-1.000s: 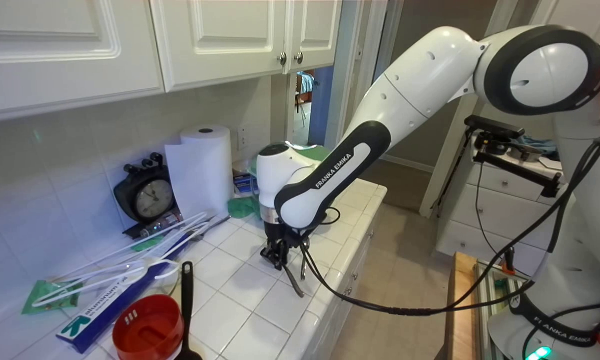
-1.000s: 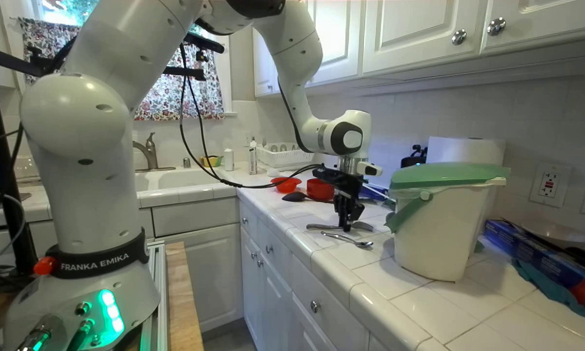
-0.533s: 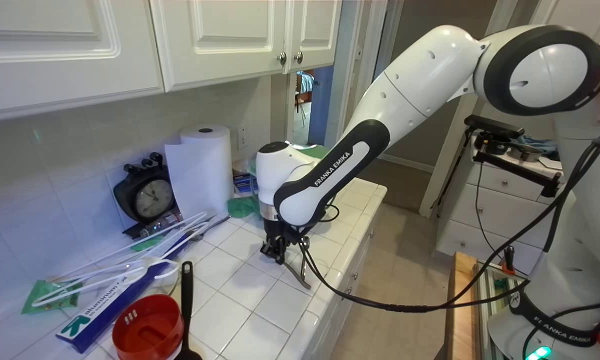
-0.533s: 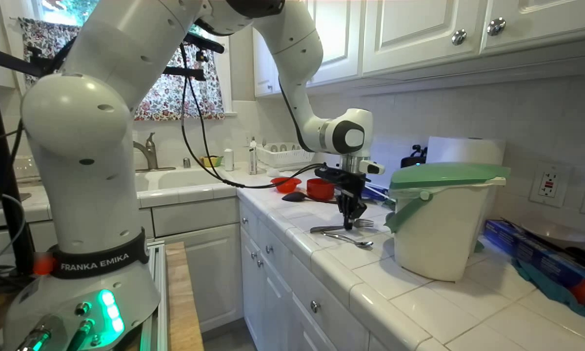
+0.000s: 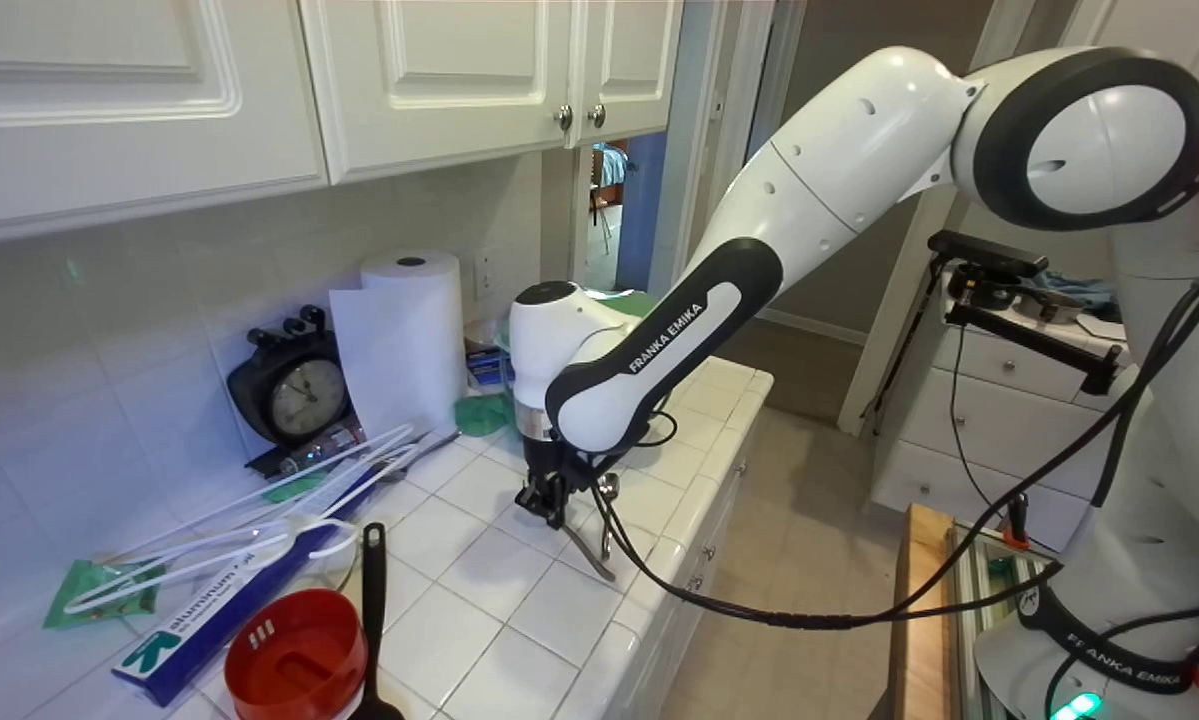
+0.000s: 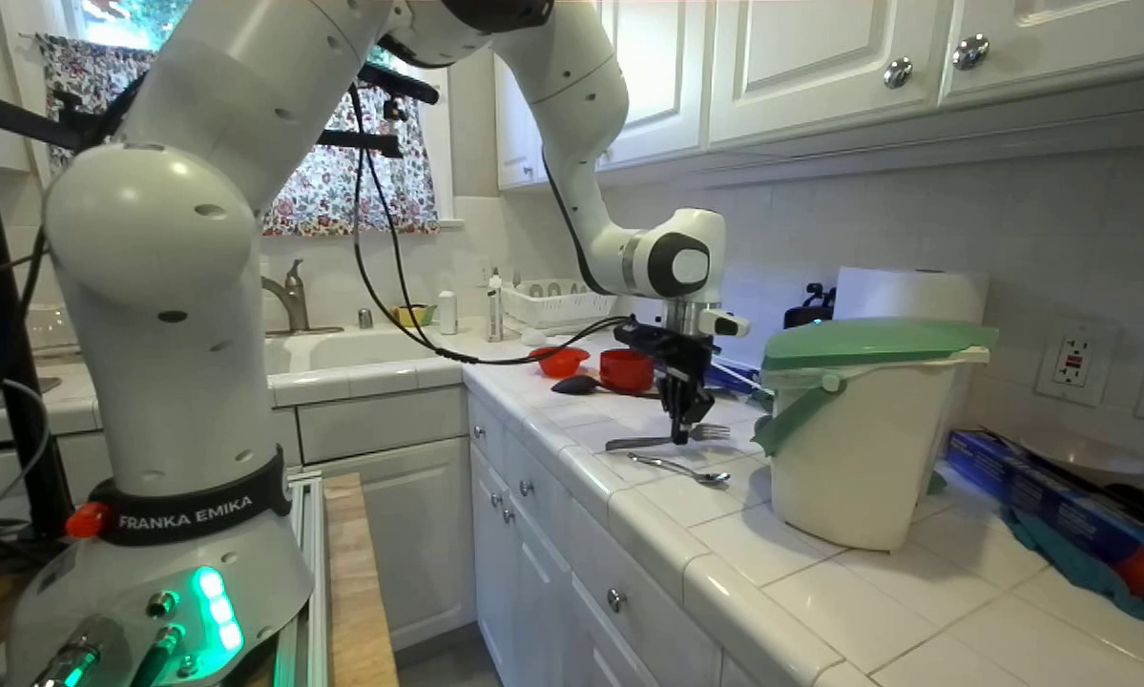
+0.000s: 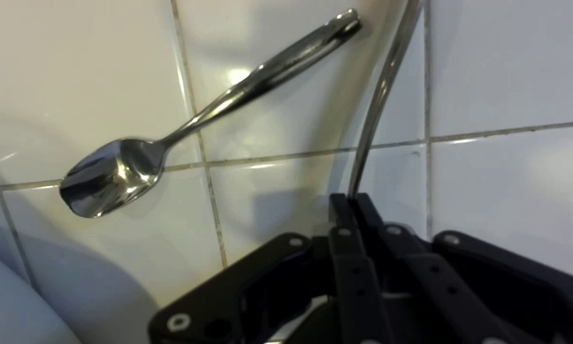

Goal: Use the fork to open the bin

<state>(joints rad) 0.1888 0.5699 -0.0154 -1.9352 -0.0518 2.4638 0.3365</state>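
Note:
The fork (image 6: 636, 443) is slim silver metal. My gripper (image 6: 678, 437) is shut on its middle, with the handle toward the counter's front edge and the tines (image 6: 713, 432) toward the wall. In the wrist view the fork's handle (image 7: 382, 91) runs up from between the closed fingertips (image 7: 352, 198); the tines are hidden there. The fork is at or just above the tiles; I cannot tell if it touches. The bin (image 6: 858, 458) is a white tub right of my gripper in an exterior view, its green lid (image 6: 877, 342) shut. The lid (image 5: 634, 304) is mostly hidden behind the arm in an exterior view.
A silver spoon (image 7: 248, 91) lies beside the fork. A red cup (image 5: 299, 650), a black spoon (image 5: 372, 590), a foil box (image 5: 244, 610) and white hangers (image 5: 209, 545) lie along the counter. A paper towel roll (image 5: 414, 330) and a blue box (image 6: 1058, 506) stand near the wall.
My gripper has risen slightly with the fork in it. The fork has shifted and turned a little, and its tines show more plainly. The spoon and bin have not moved.

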